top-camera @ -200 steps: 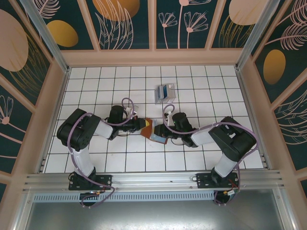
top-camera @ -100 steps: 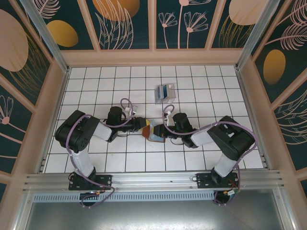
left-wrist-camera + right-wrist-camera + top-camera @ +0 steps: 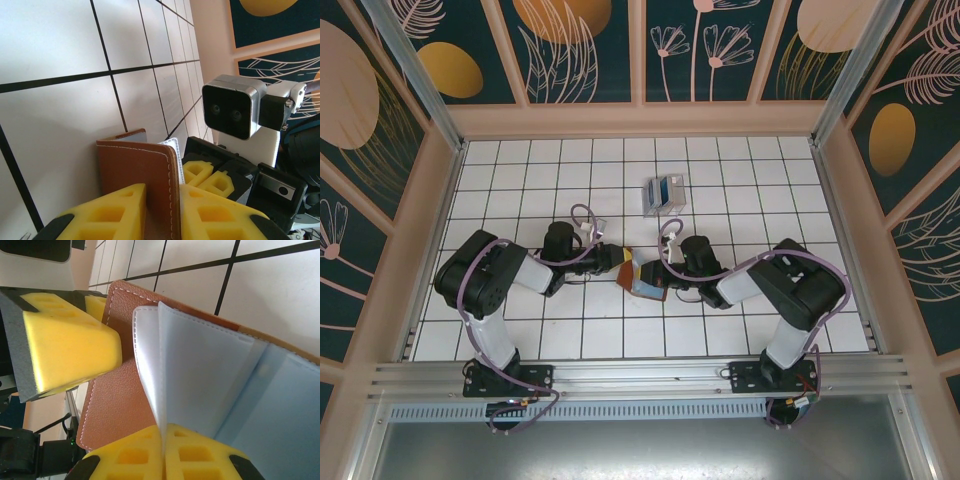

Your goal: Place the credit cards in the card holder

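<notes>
Left gripper point(image 3: 161, 200): mine, reaching in from the left, low over the table point(image 3: 520, 190); jaws clamped on the brown cover of the card holder point(image 3: 132, 170); one yellow pad point(image 3: 115, 215) on each face of the cover; cover stands on edge between them
Right gripper point(image 3: 165, 440): mine, reaching in from the right, nose to nose with the left one; jaws pinched together on a single clear sleeve page point(image 3: 150, 365) inside the holder; yellow pads point(image 3: 200, 460) meet on that page's edge
Card holder: reddish-brown, pale stitching along the rim; held open between my two grippers near the middle of the table; pale plastic pages fanned out from the spine; whether it rests on the tiles or hangs just off them, cannot tell
Table: white tiles, dark grout lines
Clear box point(image 3: 652, 197): farther back, well apart from the holder; sits on the tiles
Credit cards point(image 3: 670, 187): blue, inside the clear box; count too small to tell
Far wall point(image 3: 720, 50): dark panels with pale flower and leaf shapes, tan framing
</notes>
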